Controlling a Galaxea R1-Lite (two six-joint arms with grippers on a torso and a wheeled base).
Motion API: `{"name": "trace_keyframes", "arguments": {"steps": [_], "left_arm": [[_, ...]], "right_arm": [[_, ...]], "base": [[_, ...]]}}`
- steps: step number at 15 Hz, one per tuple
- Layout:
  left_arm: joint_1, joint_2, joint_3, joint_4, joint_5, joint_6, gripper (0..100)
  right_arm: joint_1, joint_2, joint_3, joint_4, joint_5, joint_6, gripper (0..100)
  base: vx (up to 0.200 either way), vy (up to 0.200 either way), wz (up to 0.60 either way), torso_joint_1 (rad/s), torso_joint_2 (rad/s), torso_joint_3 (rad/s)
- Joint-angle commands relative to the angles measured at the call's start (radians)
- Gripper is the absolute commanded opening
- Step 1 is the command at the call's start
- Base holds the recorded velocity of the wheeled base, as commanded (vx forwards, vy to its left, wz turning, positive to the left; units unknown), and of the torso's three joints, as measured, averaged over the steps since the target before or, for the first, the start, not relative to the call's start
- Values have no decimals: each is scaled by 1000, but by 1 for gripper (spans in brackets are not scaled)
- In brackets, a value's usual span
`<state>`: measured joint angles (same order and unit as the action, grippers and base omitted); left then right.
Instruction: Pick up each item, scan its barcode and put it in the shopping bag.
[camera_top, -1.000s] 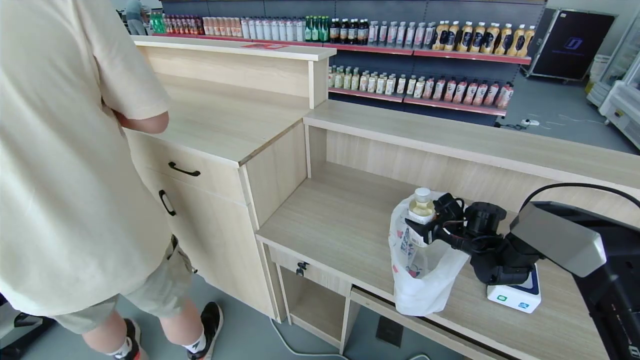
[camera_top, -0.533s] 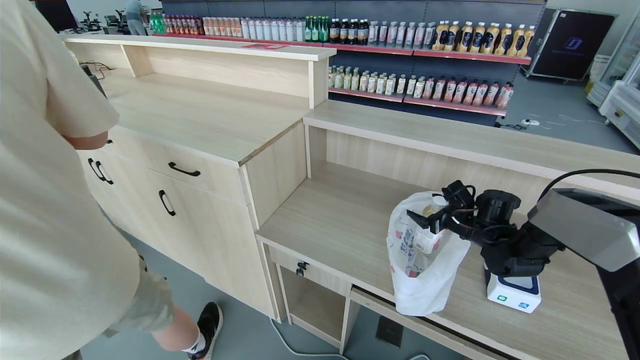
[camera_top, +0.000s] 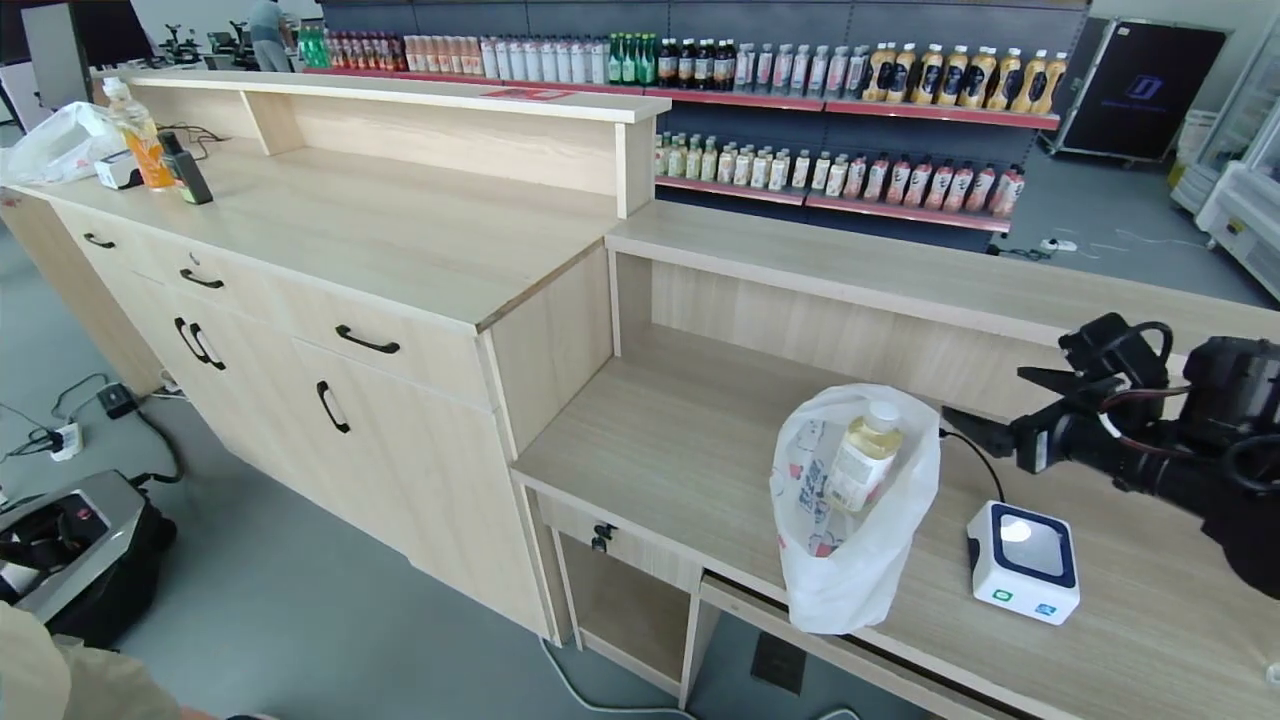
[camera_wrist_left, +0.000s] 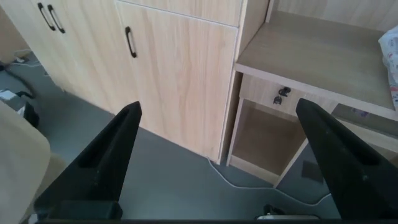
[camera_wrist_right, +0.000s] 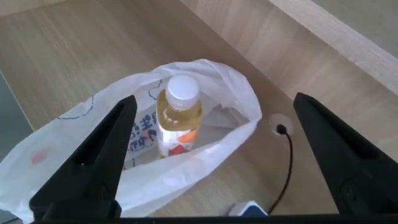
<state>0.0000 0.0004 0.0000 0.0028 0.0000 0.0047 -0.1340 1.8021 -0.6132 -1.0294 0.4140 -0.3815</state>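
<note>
The black right hand (camera_top: 985, 397) has long tapered fingers (camera_top: 975, 430).

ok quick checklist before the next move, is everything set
1. Pale yellow plastic bottle with white cap inside the white plastic shopping bag: ok.
2. Bottle upright: not ok, it leans.
3. Right tool open, empty, clear of the bag: ok.
4. Left tool open, empty: ok.
5. White box scanner with dark blue top uncovered on the light wooden counter: ok.
6. Bottle's barcode scanned: cannot tell.
</note>
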Motion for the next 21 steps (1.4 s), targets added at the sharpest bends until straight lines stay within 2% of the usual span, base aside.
{"name": "trace_keyframes", "arguments": {"steps": [1,3,5,6,7,9,10,13,15,17,21], "left_arm": [[0,0,0,0,0,0,100],[0,0,0,0,0,0,100],[0,0,0,0,0,0,100],[0,0,0,0,0,0,100],[0,0,0,0,0,0,100],[0,0,0,0,0,0,100],[0,0,0,0,0,0,100],[0,0,0,0,0,0,100],[0,0,0,0,0,0,100],[0,0,0,0,0,0,100],[0,0,0,0,0,0,100]], "right_arm": [[-182,-336,86,221,-60,-68,100],[-266,-425,101,336,-69,-71,100],[-329,-455,118,388,-138,-74,100],[-360,-446,122,440,-281,-56,100],[-369,-418,122,448,-368,-19,100],[-372,-308,121,362,-385,119,100],[-374,-211,121,275,-383,177,100],[-365,45,122,61,-363,239,100],[-371,155,119,-29,-337,216,100],[-400,210,118,-49,-337,138,100],[-414,217,118,-58,-337,69,100]], "base": [[0,0,-600,2,2,2],[0,0,-600,0,5,2],[0,0,-600,-2,0,2],[0,0,-600,7,2,12],[0,0,-600,2,7,-7],[0,0,0,0,0,0],[0,0,0,0,0,0],[0,0,0,0,0,0],[0,0,0,0,0,0],[0,0,0,0,0,0],[0,0,0,0,0,0]]}}
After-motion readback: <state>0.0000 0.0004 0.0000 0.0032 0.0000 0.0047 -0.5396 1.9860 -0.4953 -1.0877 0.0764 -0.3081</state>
